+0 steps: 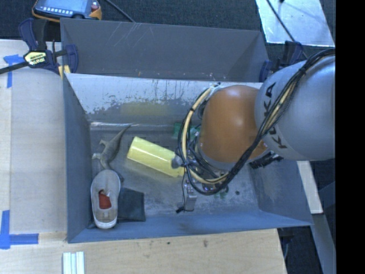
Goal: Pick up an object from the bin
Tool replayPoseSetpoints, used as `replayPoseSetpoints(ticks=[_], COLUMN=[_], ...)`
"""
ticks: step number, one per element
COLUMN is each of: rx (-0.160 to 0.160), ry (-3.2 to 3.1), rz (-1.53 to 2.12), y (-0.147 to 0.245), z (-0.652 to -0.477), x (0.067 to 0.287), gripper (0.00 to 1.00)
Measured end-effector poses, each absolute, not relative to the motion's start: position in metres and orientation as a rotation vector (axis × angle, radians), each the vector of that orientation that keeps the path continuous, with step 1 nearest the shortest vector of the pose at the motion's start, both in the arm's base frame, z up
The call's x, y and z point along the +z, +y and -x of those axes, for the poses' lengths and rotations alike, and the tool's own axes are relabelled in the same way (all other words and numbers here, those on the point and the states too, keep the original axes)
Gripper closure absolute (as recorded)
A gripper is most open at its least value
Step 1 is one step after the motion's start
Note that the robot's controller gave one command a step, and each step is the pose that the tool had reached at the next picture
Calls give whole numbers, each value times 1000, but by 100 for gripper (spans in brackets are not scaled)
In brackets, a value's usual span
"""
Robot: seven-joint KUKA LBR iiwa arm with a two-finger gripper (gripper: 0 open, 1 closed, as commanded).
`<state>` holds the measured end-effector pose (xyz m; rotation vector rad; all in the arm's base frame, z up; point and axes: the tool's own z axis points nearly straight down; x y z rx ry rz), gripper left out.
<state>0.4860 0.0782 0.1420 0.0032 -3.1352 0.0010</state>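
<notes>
Yellow cylinder [149,155]: one, on its side mid-floor of the grey bin [77,153], at 10 o'clock from the gripper [186,205], right end near it. You cannot tell how the gripper is set. You also count one light grey shoe [106,209] at the bin's 7 o'clock, one black pad [132,205] beside it, and one grey bent piece [108,147] at 9 o'clock. The floor is scuffed metal. A pale table [34,153] flanks the bin at 9 o'clock.

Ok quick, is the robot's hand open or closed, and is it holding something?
Hand: cannot be told whether open or closed; it hangs low in the bin, just right of the yellow cylinder.
</notes>
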Motion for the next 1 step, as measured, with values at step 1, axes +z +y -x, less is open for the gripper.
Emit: replayPoseSetpoints(ticks=[1], rx=[-1], ry=[-3143], rz=[0], y=[78], z=[-488], x=[146], gripper=[0])
